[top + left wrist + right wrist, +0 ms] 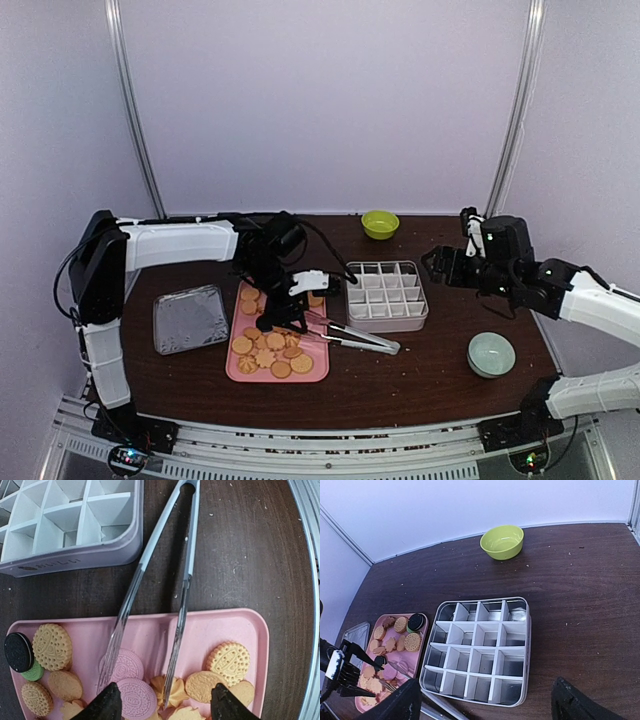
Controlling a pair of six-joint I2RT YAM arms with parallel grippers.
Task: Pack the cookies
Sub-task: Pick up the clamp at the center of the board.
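My left gripper (166, 700) hangs low over the pink tray (220, 630) with its fingers spread, one on each side of the thin ends of the metal tongs (189, 555), and there is a gap on the right side, so it is not pinching them. The cookies (52, 647) lie flat on that tray, mostly tan, two pink, two black, one green. The tongs reach off the tray onto the brown desk (245, 555), just beside the white box (75, 560) of little squares. My right gripper (485, 700) is off to the right of the box, spread wide, holding nothing
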